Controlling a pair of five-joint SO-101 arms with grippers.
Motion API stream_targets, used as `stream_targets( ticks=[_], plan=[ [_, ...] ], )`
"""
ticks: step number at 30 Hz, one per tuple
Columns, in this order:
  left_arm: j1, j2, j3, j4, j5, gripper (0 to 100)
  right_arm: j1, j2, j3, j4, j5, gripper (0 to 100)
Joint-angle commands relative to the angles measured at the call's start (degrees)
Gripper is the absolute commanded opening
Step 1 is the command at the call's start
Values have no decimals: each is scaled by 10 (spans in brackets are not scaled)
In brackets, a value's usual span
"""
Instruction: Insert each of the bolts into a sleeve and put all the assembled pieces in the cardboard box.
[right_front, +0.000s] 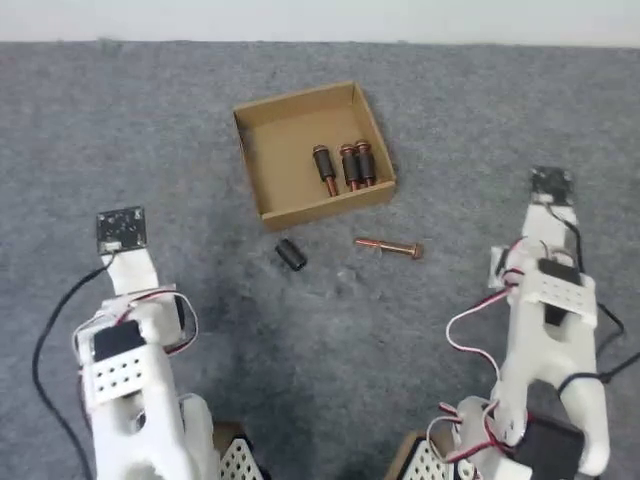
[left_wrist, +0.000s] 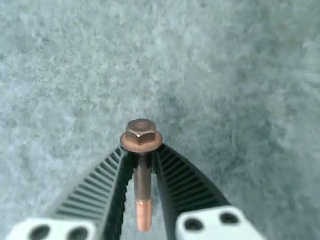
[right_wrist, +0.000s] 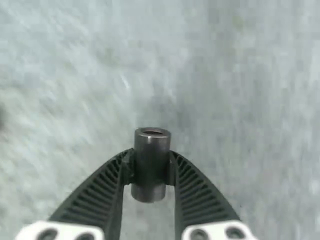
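The left claw (left_wrist: 142, 152) is closed on a bolt (left_wrist: 141, 136): ribbed fingers (left_wrist: 112, 175) pinch the shank just under the hex head, head pointing away from the wrist, threaded tip toward it. Copper-coloured. The right claw (right_wrist: 150, 156) is closed on a sleeve (right_wrist: 151, 167), a short dark tube gripped across its middle, open bore facing away from the wrist (hollow end plainly visible). Both hang over the grey felt-like desk (right_front: 180, 110); how high above it, cannot tell. High view: the cardboard box (right_front: 330, 208) sits toward the far middle of the desk, open-topped, turned a little askew. In its right half three assembled pieces (right_front: 350, 165) lie side by side, each with a dark sleeve at the far end and copper shank showing toward the near wall. Outside, just in front of that near wall, a loose sleeve (right_front: 291, 254) lies on the desk; to its right a loose bolt (right_front: 388, 246) lies flat, head to the right. These two are apart, touching neither each other nor the box. One arm (right_front: 125, 350) stands at the near left of the desk, another arm (right_front: 545, 310) at the near right.
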Motion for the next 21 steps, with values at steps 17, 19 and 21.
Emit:
stream_targets(
  ticks=[17,19,21],
  plan=[
    [-2,-33,22,-55,2,11,-164,177,-44,-532,-6,6],
    [-2,-33,22,-55,2,11,-171,195,-44,-605,-5,6],
    [-2,-33,22,-55,2,11,-179,209,-44,-669,-4,6]
  ],
)
